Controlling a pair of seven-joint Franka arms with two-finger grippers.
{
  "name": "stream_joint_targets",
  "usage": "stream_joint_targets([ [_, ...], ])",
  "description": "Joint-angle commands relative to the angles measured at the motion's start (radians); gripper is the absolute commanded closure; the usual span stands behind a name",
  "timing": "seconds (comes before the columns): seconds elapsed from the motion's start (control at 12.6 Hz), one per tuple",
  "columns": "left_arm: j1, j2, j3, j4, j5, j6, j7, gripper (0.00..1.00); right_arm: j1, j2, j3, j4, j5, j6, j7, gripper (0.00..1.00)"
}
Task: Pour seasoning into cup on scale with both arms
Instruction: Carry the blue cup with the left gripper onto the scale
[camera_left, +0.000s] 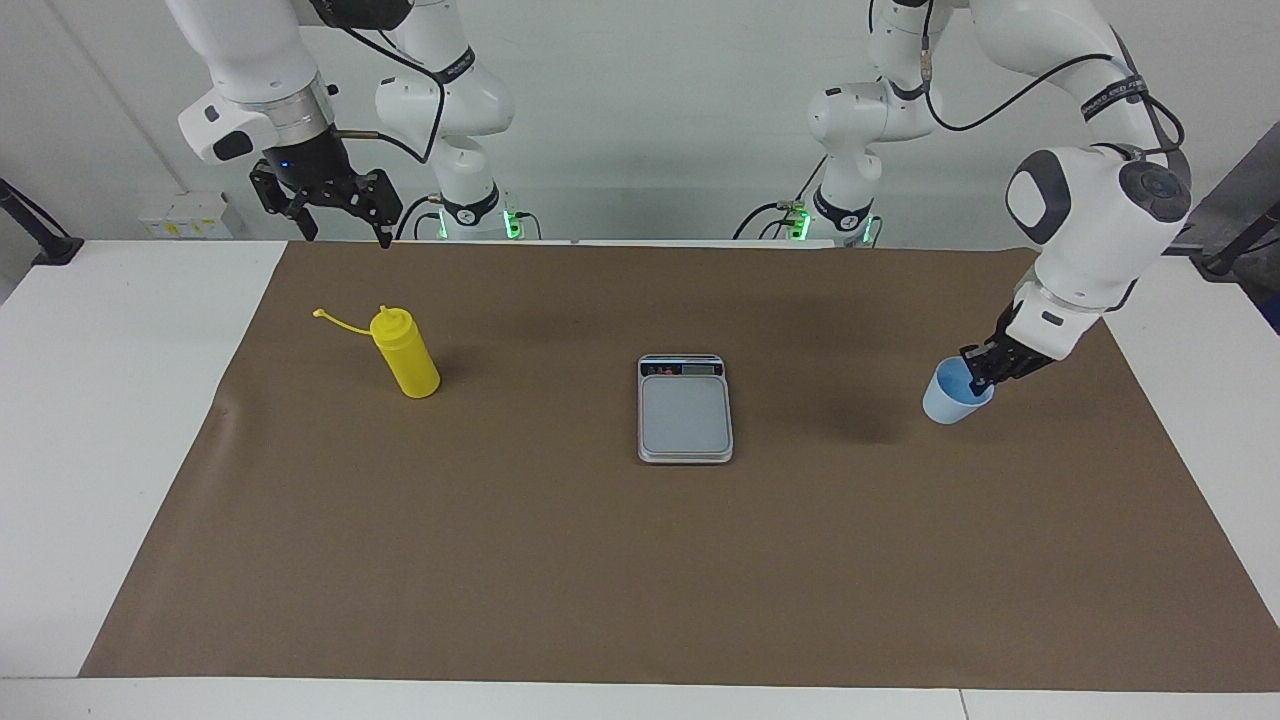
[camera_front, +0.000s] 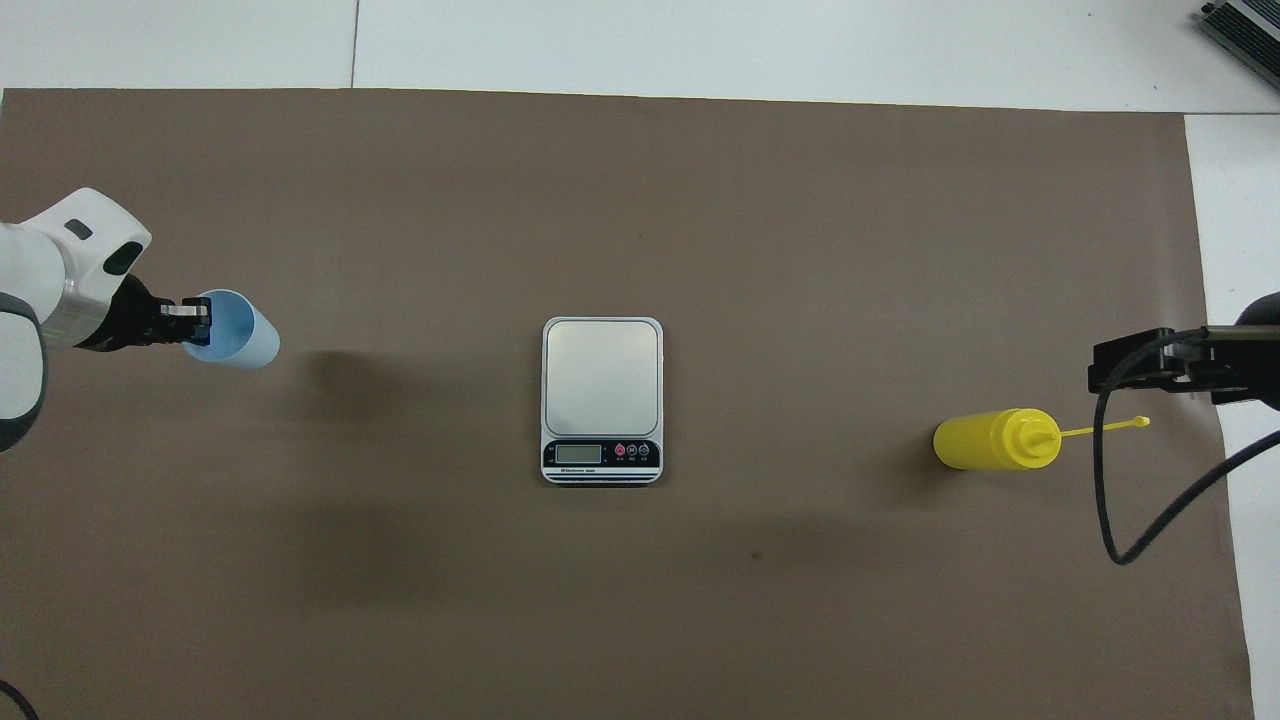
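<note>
My left pincer (camera_left: 978, 377) is clenched on the cup (camera_left: 952, 396) rim, lifted well clear of the mat, so I can carry it to the scale (camera_left: 685, 408) mid-table, while my right pincer (camera_left: 335, 205) waits released above the bottle (camera_left: 403, 352).

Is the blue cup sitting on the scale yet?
No, the cup is held in the left gripper by its rim, well apart from the bare scale.
</note>
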Motion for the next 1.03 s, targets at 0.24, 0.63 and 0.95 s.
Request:
stream_joint_targets([
  [0.24, -0.216, -0.006, -0.034, 0.070, -0.007, -0.048, -0.327, 1.00, -0.015, -0.025, 0.006, -0.028, 0.009, -0.001, 0.002, 0.00],
  [0.63, -0.431, 0.017, -0.035, 0.002, -0.007, 0.088, -0.531, 1.00, -0.015, -0.025, 0.006, -0.030, 0.009, 0.004, 0.000, 0.00],
  [0.95, -0.486, 0.078, -0.035, -0.028, -0.004, 0.203, -0.585, 1.00, -0.015, -0.025, 0.006, -0.030, 0.009, 0.004, 0.000, 0.00],
])
